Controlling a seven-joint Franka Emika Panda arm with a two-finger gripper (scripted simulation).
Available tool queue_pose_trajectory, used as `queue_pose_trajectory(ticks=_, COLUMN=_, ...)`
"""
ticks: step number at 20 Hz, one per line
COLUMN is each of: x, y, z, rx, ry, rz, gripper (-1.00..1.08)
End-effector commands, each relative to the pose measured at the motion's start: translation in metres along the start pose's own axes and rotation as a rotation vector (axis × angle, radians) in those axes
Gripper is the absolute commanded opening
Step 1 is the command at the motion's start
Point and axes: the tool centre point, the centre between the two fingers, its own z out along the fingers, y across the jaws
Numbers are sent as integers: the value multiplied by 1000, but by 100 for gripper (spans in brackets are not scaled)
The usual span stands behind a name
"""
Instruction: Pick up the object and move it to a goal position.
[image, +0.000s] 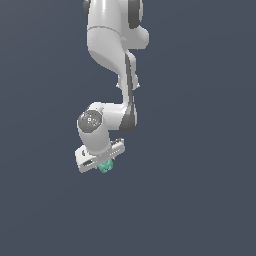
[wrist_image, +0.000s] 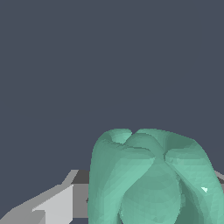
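Note:
The object (image: 105, 166) is a small teal-green lumpy blob. In the exterior view it sits right under the white hand of my arm, at the gripper (image: 103, 164). The fingers are mostly hidden behind the hand there. In the wrist view the object (wrist_image: 151, 177) fills the lower middle, very close to the camera, with a grey finger (wrist_image: 57, 203) beside it and the other finger's edge just showing behind it. The gripper looks shut on the object. I cannot tell whether it rests on a surface.
The white arm (image: 112, 55) comes down from the top of the exterior view. Around it is only a plain dark blue-grey background (image: 200, 175), with no other objects or edges in view.

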Motion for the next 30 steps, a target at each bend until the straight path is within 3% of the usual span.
queue_pose_trajectory(ticks=1, x=2, y=6, z=-10, rx=-1, ry=1, rz=0, gripper=-100)
queue_pose_trajectory(ticks=17, x=19, y=66, z=-113, rx=0, ry=1, rz=0, gripper=-100)
queue_pose_trajectory(ticks=30, x=26, y=84, z=-143, rx=-1, ry=1, rz=1, gripper=-100)
